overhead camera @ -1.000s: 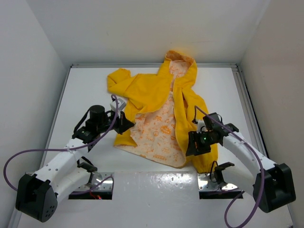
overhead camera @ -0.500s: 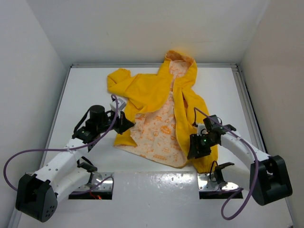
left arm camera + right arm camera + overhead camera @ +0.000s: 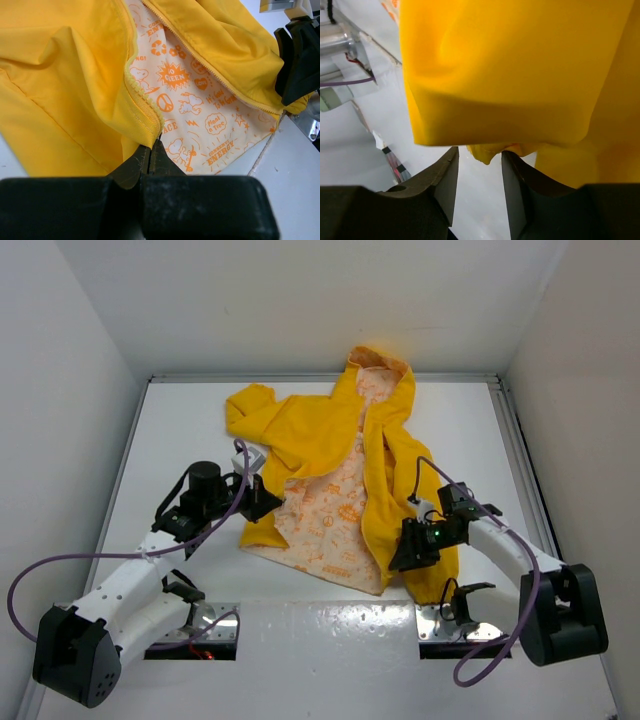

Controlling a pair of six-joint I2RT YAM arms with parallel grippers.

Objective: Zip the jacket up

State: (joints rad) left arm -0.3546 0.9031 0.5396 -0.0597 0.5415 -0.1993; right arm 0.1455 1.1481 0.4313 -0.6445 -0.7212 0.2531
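The yellow jacket (image 3: 330,435) lies open on the white table, hood at the far side, its white lining with orange prints (image 3: 335,510) showing. My left gripper (image 3: 268,502) is shut on the lower corner of the left front panel, right at the zipper edge (image 3: 139,97); in the left wrist view (image 3: 150,149) the jaws are pressed together on the hem. My right gripper (image 3: 400,552) is at the jacket's lower right hem. In the right wrist view (image 3: 480,161) its jaws stand apart, and a small tip of yellow fabric (image 3: 487,152) hangs between the fingertips.
White walls enclose the table on the left, far and right sides. Metal mounting plates (image 3: 200,635) and purple cables (image 3: 60,570) lie at the near edge. The right arm's black gripper (image 3: 300,65) shows in the left wrist view beside the right zipper edge (image 3: 220,80).
My right gripper has shifted slightly left and nearer along the jacket's lower right hem, and the right arm has bent a little. The left arm and its hold are unchanged.
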